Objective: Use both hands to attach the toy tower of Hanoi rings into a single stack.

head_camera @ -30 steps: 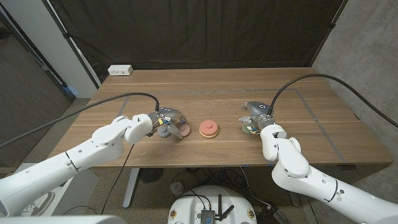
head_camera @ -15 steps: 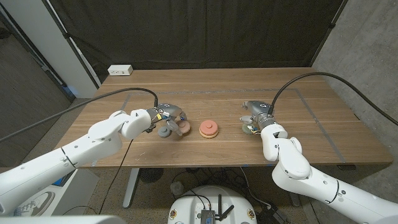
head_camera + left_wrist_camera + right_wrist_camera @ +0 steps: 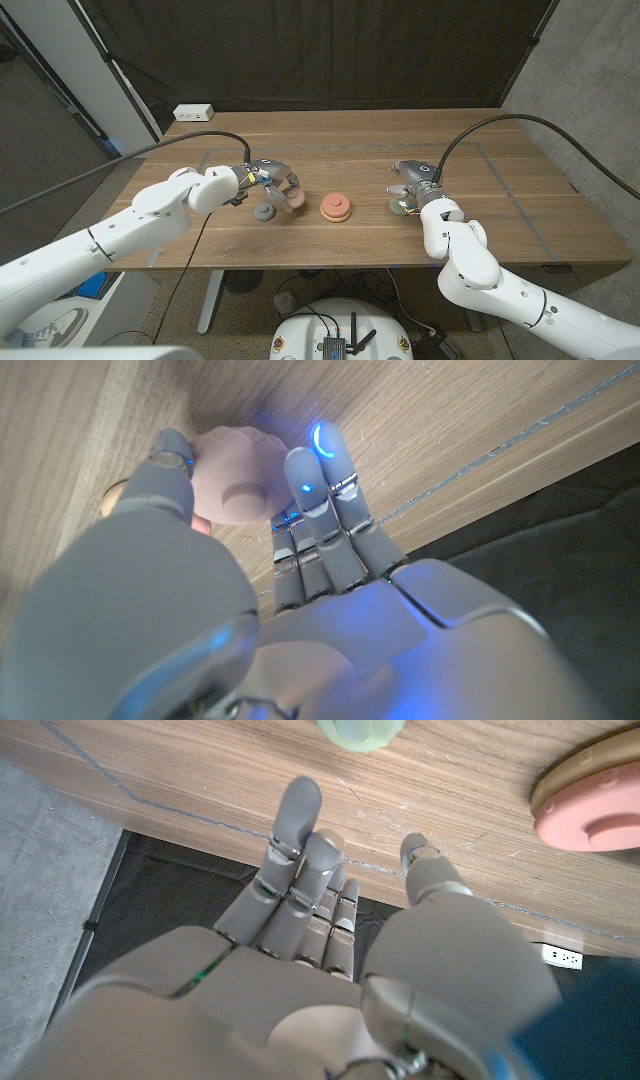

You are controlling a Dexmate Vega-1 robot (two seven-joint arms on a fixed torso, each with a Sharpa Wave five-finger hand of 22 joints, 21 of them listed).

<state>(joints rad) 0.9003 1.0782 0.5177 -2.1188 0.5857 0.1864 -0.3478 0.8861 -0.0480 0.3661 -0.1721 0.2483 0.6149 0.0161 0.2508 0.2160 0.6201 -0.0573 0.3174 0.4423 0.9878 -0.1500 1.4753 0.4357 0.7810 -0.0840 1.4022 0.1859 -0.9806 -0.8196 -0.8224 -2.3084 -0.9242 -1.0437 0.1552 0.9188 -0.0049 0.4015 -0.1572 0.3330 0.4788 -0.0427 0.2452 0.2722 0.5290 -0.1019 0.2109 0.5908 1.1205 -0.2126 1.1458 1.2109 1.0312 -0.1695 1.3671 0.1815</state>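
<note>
The left hand (image 3: 268, 178) had a pink ring (image 3: 236, 482) pinched between thumb and fingers, carried just off the table (image 3: 500, 190) near the middle, toward the front edge, so it could travel to the stack. Below it a grey ring (image 3: 264, 212) sat on the wood, waiting its turn. The stack (image 3: 336, 207), a salmon ring on a tan base, stood at the middle of the table, between the two hands, reachable from either side. Over on the right, the right hand (image 3: 412, 186) hovered with fingers spread and holding nothing, poised above a green ring (image 3: 362, 732) that lay on the wood just beyond its fingertips (image 3: 300, 798). My read: left delivers pink first, right lines up a grasp on green
</note>
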